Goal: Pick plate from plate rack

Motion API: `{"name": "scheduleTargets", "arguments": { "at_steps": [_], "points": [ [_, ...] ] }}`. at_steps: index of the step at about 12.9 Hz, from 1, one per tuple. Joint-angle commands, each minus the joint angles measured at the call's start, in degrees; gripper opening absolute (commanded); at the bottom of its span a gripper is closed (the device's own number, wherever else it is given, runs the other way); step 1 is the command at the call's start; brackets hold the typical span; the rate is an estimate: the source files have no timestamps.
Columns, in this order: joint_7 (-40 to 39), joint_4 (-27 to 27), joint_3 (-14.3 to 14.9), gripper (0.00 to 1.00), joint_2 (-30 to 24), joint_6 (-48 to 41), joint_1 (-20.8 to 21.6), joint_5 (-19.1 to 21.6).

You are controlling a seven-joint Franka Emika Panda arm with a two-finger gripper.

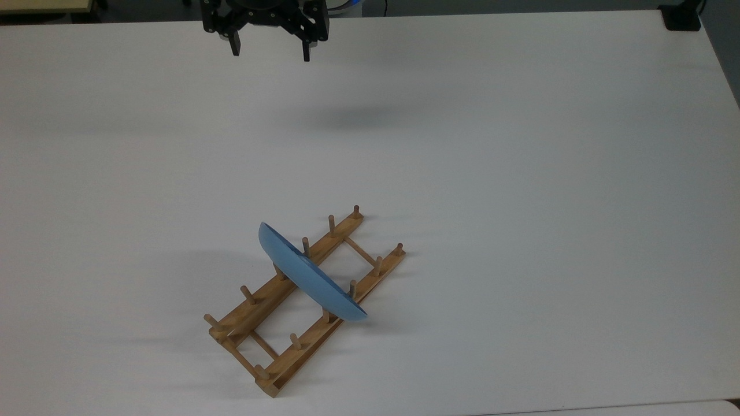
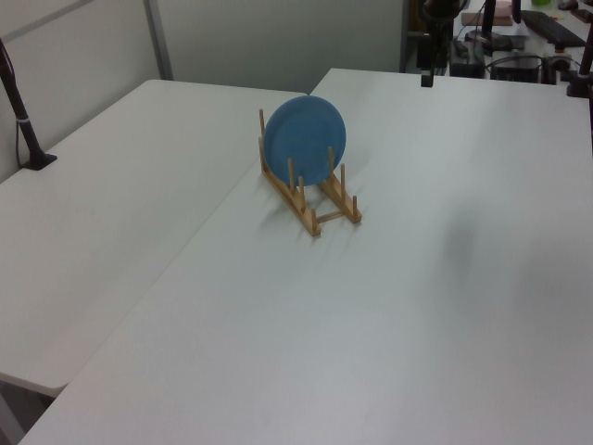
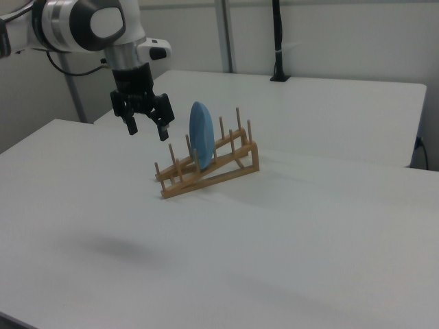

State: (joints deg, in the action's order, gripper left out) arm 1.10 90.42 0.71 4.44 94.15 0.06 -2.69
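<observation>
The blue plate (image 1: 309,274) stands on edge in the wooden plate rack (image 1: 254,311), slotted between pegs near the rack's middle and leaning a little. In the left view the plate (image 2: 304,139) faces the camera above the rack (image 2: 315,215). In the right view the plate (image 3: 201,144) shows edge-on in the tilted rack (image 3: 212,175). My gripper (image 1: 270,52) hangs open and empty high over the table's far edge, well away from the rack. In the right view the gripper (image 3: 147,130) hovers to the right view's left of the plate, fingers pointing down.
The white table (image 1: 520,173) stretches wide around the rack. A second white table (image 2: 111,204) adjoins it, with a black post (image 2: 23,116) clamped on it. A black block (image 1: 682,17) sits at the top view's top right corner. Equipment (image 2: 519,46) clutters the left view's far right.
</observation>
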Motion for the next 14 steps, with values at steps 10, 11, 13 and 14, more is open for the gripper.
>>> {"name": "scheduleTargets", "arguments": {
  "at_steps": [10, 11, 13, 14],
  "points": [
    [-0.9, 0.8, 0.1, 1.00, -0.7, 2.6, 0.4, -0.7],
    [-0.9, 0.7, 0.1, 1.00, -0.7, 5.1, 0.5, -0.6],
    [-0.7, 0.1, 0.0, 1.00, -0.4, 9.6, 0.6, -0.3],
    [-0.7, -0.2, -0.1, 1.00, 0.9, 12.5, 0.6, -0.6]
  ]
}}
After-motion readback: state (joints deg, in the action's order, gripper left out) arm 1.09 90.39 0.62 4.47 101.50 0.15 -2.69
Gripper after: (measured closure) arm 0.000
